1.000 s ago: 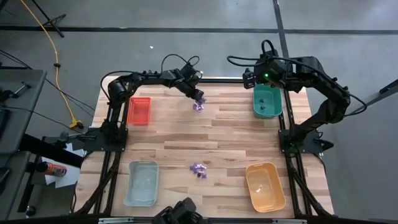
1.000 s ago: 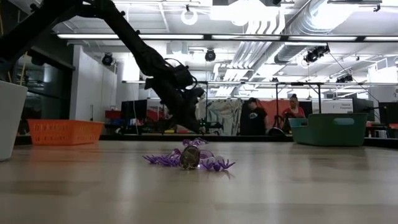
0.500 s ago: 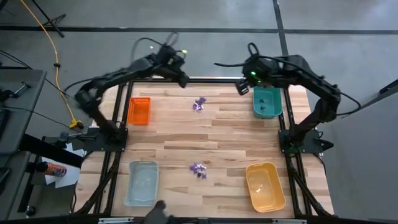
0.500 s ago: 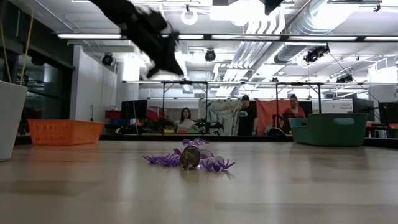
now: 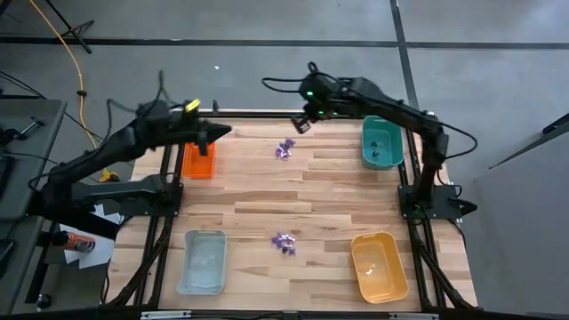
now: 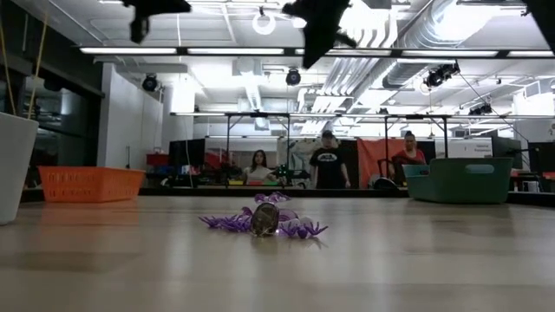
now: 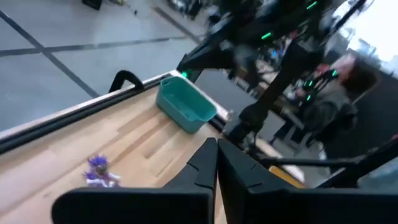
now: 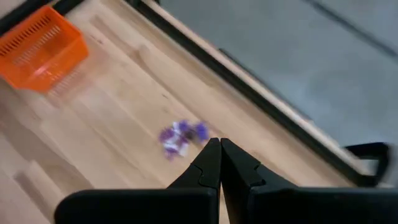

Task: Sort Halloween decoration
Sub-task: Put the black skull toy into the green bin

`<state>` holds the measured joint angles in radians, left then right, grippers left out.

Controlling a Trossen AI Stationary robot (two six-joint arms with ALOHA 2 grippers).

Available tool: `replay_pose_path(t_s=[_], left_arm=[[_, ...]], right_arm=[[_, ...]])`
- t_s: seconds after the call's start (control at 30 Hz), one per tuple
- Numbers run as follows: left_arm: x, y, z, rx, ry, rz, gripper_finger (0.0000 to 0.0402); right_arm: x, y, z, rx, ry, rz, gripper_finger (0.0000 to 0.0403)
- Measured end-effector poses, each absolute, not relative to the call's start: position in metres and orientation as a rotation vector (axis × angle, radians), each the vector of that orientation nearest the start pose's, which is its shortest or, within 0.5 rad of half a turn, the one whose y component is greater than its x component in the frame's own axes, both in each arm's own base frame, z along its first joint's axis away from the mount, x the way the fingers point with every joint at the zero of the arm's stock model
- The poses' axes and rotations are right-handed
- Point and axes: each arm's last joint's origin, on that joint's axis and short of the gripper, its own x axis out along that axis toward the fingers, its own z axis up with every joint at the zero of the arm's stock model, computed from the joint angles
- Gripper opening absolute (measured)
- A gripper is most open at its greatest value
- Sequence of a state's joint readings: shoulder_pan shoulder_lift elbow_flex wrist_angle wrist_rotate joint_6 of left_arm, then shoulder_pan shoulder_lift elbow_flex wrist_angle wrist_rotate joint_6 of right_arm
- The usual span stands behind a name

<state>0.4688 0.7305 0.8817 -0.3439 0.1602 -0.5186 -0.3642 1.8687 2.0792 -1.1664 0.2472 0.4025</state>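
Note:
The Halloween decoration lies in two small purple piles on the wooden table: one near the far edge [image 5: 284,148] [image 8: 180,137] [image 7: 99,171], one near the front [image 5: 284,242] [image 6: 264,221]. My left gripper [image 5: 225,132] [image 7: 216,146] is shut and raised above the far end of the red tray [image 5: 199,159]; I see nothing between its fingers. My right gripper [image 5: 301,125] [image 8: 219,144] is also shut and shows nothing held. It hangs high over the far edge, just right of the far pile.
A green tray [image 5: 382,144] stands at the far right, a pale blue tray [image 5: 203,260] at the near left and an orange tray [image 5: 380,265] at the near right. People stand in the room beyond the table [image 6: 328,165].
My left gripper has risen from the far purple pile and swung toward the table's left edge, ending over the red tray with its fingers closer to level. My right gripper has moved from above the green tray toward the left along the far edge, sinking toward the far pile. Both piles lie as before.

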Motion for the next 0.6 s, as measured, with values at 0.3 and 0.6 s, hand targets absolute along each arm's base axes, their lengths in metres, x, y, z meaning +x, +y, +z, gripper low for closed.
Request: replay_pose_path(t_s=[0.3, 0.6], left_arm=[[0.105, 0.043, 0.348, -0.616, -0.016, 0.385, 0.0000], [0.103, 0.043, 0.347, -0.608, -0.015, 0.384, 0.0000]], right_arm=[[0.399, -0.183, 0.312, 0.640, 0.884, -0.841, 0.0002], [0.430, -0.190, 0.233, 0.865, 1.022, -0.879, 0.0097]])
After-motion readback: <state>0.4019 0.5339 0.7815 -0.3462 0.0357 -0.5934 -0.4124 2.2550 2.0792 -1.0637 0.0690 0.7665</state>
